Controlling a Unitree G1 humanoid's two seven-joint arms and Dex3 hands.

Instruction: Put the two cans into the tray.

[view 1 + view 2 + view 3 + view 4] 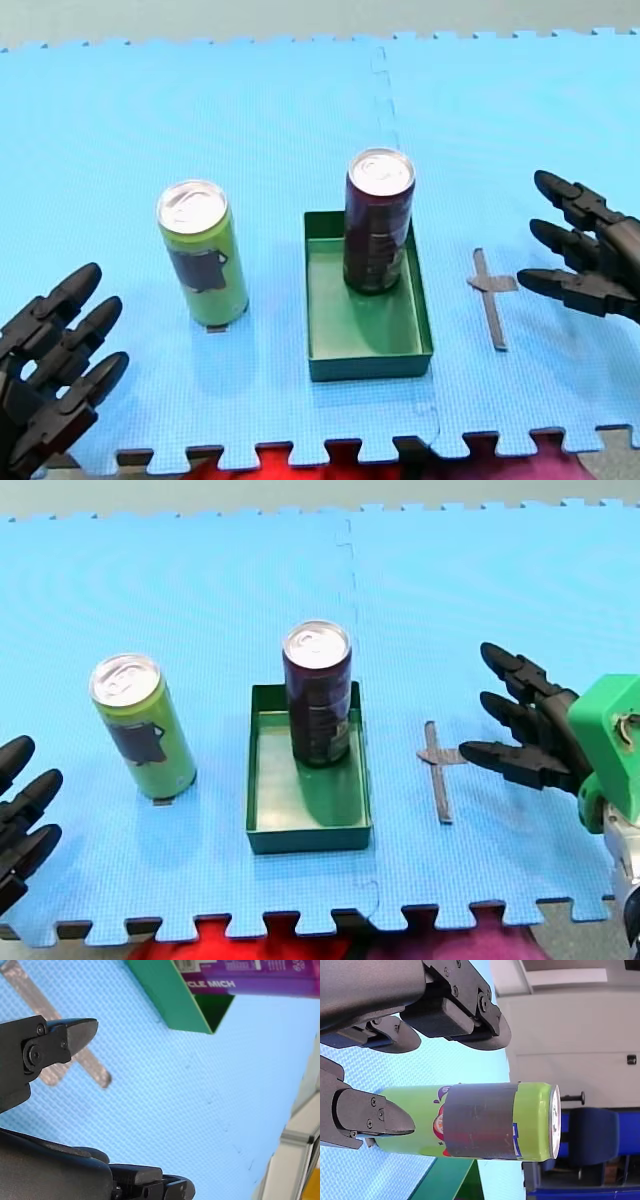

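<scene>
Hovering empty, fingers uncurled: left hand point(55, 375) near the green can point(205, 265), right hand point(585, 255) beside the tape cross point(490, 290); purple can point(378, 225) stands upright in the tray point(370, 365).

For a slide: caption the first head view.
Purple can in green tray, green can on mat; left hand, right hand open at either side.

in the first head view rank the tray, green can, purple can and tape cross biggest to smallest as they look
1. tray
2 and 3. green can and purple can: they look about alike, so no ranking between them
4. tape cross
</scene>
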